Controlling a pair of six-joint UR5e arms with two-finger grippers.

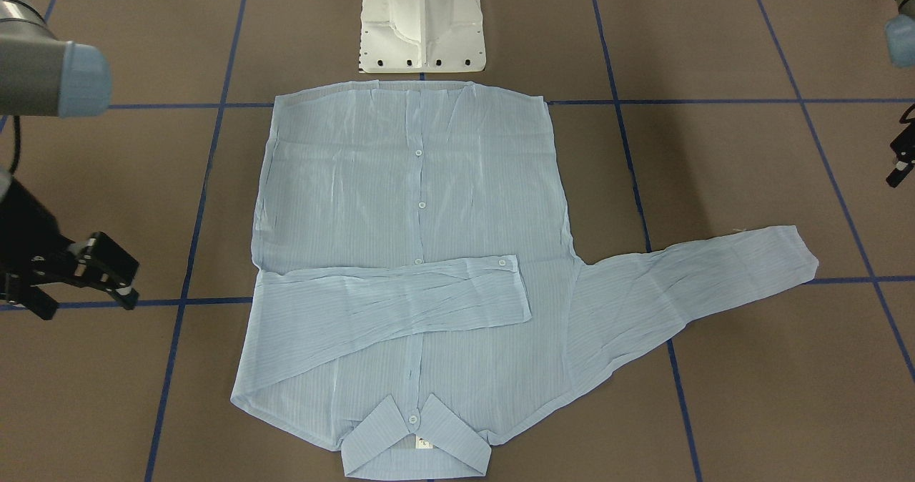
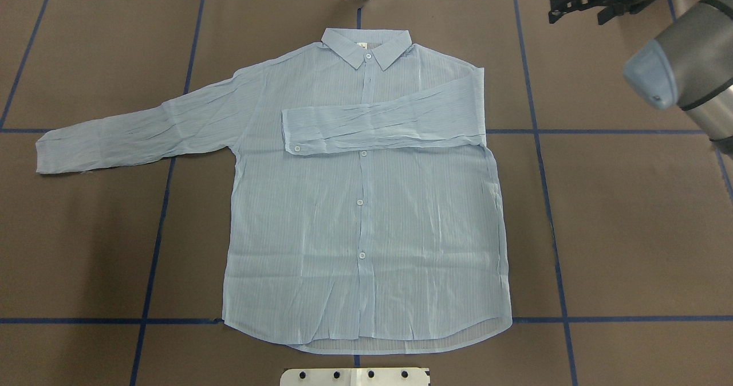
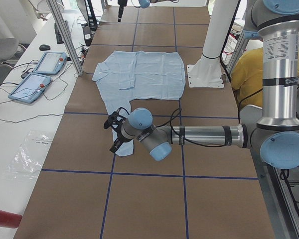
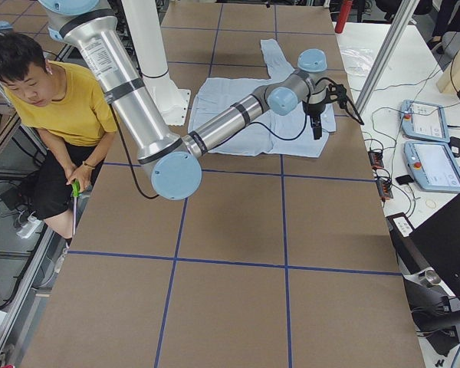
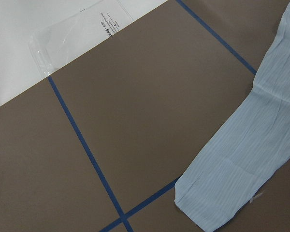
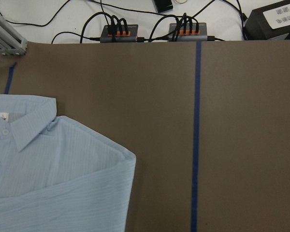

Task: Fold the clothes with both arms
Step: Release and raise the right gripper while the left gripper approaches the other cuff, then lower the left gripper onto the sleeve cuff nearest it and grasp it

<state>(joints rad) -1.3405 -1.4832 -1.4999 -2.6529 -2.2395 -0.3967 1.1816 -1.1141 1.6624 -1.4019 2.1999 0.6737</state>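
Note:
The pale-blue striped shirt (image 2: 366,231) lies flat and buttoned on the brown table, collar (image 2: 366,45) at the far edge. One sleeve (image 2: 378,125) is folded across the chest. The other sleeve (image 2: 131,134) stretches out flat to the side; its cuff shows in the left wrist view (image 5: 222,198). My right gripper (image 2: 581,8) hangs open and empty beyond the shirt's shoulder, also in the front view (image 1: 75,285). My left gripper (image 3: 114,137) hovers near the outstretched cuff; only a tip shows in the front view (image 1: 899,160), but it is open.
The white pedestal base (image 1: 422,24) stands at the shirt's hem. Blue tape lines (image 2: 154,248) grid the table. A clear plastic bag (image 5: 77,34) and two teach pendants (image 3: 40,74) lie past the table edge. A person in yellow (image 4: 54,100) sits beside the robot.

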